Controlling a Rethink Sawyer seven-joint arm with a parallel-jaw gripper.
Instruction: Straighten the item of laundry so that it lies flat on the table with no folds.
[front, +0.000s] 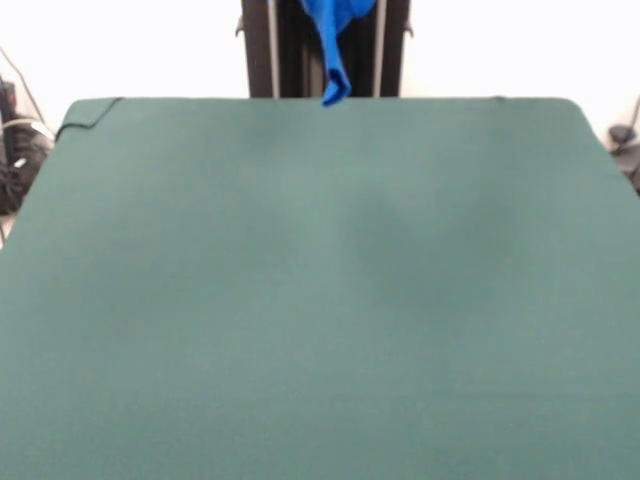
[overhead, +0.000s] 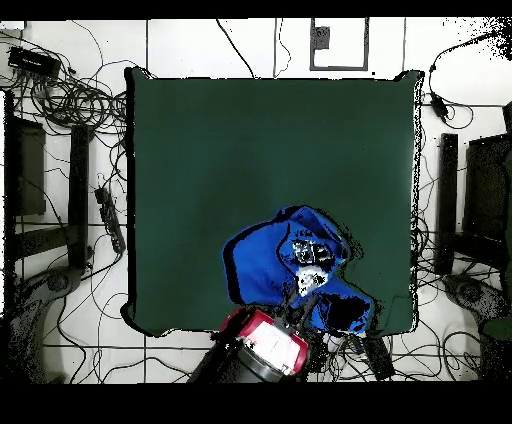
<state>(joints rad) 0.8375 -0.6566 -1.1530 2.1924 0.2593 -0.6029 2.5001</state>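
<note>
**Shirt aloft, bunched**

The blue T-shirt (front: 336, 45) hung clear above the tabletop (front: 320, 300), near the robot's edge. The gripper (overhead: 308, 280) was buried in cloth; its opening could not be told. Released so, the shirt would likely land crumpled.

Front camera: low, close across the surface (front: 320, 300), facing the arm's side, so green felt fills most of the frame up to the far edge. Overhead camera: high, straight down, whole surface (overhead: 270, 160) plus surrounding floor cables (overhead: 75, 100). Both share the surface, turned half round between them.
</note>
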